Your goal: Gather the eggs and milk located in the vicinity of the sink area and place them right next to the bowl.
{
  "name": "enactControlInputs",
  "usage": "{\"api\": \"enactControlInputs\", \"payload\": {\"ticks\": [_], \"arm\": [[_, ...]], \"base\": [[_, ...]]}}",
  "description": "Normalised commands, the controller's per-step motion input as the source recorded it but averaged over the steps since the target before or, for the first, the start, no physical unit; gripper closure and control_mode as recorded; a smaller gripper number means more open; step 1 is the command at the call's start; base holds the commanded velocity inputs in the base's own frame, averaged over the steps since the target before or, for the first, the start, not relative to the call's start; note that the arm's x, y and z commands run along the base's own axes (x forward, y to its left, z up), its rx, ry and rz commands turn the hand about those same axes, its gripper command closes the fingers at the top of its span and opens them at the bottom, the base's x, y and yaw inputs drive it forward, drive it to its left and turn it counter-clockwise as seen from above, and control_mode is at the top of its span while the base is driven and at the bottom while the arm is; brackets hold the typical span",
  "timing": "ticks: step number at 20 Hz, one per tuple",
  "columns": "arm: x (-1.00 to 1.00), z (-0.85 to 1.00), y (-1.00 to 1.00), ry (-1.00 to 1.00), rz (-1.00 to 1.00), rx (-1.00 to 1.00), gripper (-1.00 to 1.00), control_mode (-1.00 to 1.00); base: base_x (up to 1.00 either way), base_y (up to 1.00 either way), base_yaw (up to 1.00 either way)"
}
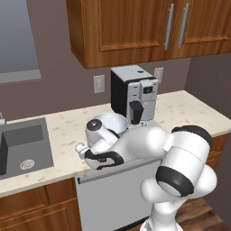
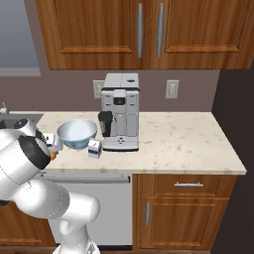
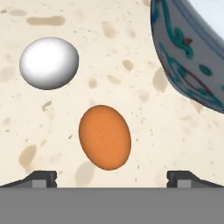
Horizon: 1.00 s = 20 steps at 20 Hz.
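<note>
Both eggs — the orange-brown egg [image 3: 105,137] and white egg [image 3: 49,63] — lie on the counter [image 3: 131,109] beside the bowl [image 3: 188,57]; the milk carton [image 2: 95,148] stands near its front edge. The gripper [image 3: 112,177] hovers open, empty — apparently finished; next, retreat.

Kitchen: sink [image 1: 25,149], cabinets [image 2: 139,32], coffee machine [image 2: 120,110]

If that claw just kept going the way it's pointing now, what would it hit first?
Probably the orange-brown egg, which lies on the counter between the open jaws of the gripper. The white egg and bowl sit off to the sides.
</note>
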Motion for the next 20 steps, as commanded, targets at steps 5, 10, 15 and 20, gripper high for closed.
{"api": "enactControlInputs", "payload": {"ticks": [5, 10, 15, 20], "arm": [[0.04, -0.10, 0.00, 0.00, 0.00, 0.00, -1.00, -1.00], [0.09, -0.06, 0.00, 0.00, 0.00, 0.00, -1.00, -1.00], [0.09, -0.04, 0.06, 0.00, 0.00, 0.00, -1.00, -1.00], [0.10, -0.08, 0.16, 0.00, 0.00, 0.00, -1.00, -1.00]], "base": [[0.00, 0.00, 0.00], [0.00, 0.00, 0.00], [0.00, 0.00, 0.00], [0.00, 0.00, 0.00]]}}
